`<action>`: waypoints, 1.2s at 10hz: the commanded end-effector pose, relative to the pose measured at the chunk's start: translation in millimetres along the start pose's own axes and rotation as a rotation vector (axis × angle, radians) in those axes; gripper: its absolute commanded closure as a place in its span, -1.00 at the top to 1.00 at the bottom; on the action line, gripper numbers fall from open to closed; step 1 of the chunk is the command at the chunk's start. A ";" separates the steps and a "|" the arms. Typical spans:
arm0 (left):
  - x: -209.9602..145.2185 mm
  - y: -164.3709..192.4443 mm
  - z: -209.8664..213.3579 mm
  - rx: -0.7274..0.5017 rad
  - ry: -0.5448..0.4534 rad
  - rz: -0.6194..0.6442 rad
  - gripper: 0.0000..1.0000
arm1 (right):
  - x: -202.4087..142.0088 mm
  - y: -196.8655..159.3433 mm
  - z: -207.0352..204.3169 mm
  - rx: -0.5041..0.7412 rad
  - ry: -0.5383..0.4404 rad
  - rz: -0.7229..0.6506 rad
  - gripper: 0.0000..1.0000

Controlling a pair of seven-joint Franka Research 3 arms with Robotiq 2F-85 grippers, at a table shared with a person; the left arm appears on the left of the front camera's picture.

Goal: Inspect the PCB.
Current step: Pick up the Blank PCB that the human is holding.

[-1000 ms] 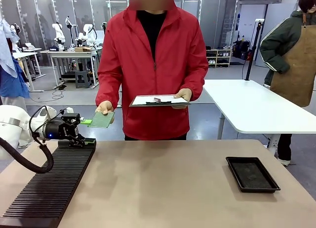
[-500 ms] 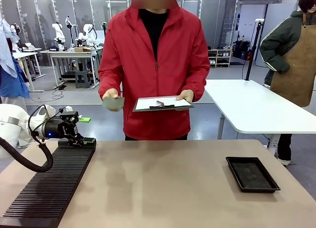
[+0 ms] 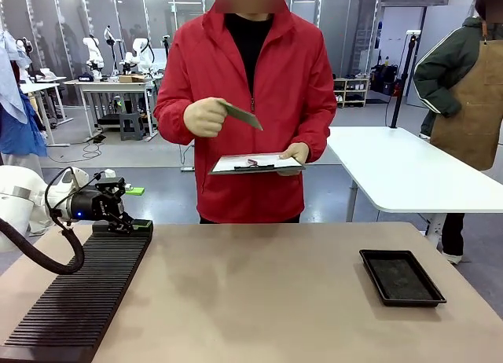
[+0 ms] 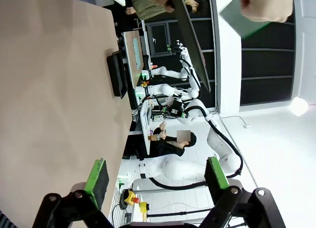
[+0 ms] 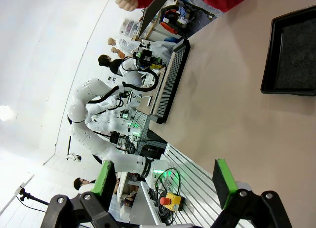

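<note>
Now the handover is finishing. The left gripper [image 3: 126, 195] is idling over the far end of the slotted black rack [image 3: 78, 300], its jaws spread and empty (confirmed in its wrist view, nothing between the green pads [image 4: 96, 176]). A second ago the PCB [image 3: 242, 115] was at those fingertips. The person's hand [image 3: 204, 117] is now holding it up at chest height, tilted edge-on, above the white clipboard [image 3: 255, 163] in the other hand. So inspection is getting under way on the person's side. The black tray [image 3: 401, 278] is sitting bare at the right of the table. The right gripper [image 5: 164, 181] is waiting with its jaws parted, gripping nothing.
</note>
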State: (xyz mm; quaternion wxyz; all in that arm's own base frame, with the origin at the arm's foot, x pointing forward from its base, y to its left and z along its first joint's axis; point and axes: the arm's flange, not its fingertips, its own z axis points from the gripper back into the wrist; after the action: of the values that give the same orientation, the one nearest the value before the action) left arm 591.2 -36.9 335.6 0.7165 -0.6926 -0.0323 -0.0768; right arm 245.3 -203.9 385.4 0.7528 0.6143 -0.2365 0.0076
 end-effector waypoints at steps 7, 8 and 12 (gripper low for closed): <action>-14.8 -13.7 12.6 -0.009 0.001 0.006 1.00 | -0.3 1.1 1.0 0.002 -0.005 -0.001 1.00; -35.4 -26.0 24.5 -0.026 -0.011 0.044 1.00 | -0.3 1.1 1.0 0.002 -0.005 -0.001 1.00; -134.1 -55.8 85.1 -0.046 0.056 0.002 1.00 | -0.3 1.1 1.0 0.002 -0.005 -0.001 1.00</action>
State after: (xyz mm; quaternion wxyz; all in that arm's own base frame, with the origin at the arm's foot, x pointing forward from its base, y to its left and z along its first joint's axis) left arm 477.4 47.5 368.3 0.7010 -0.7088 0.0016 -0.0784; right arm 245.4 -203.8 385.2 0.7528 0.6144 -0.2362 0.0076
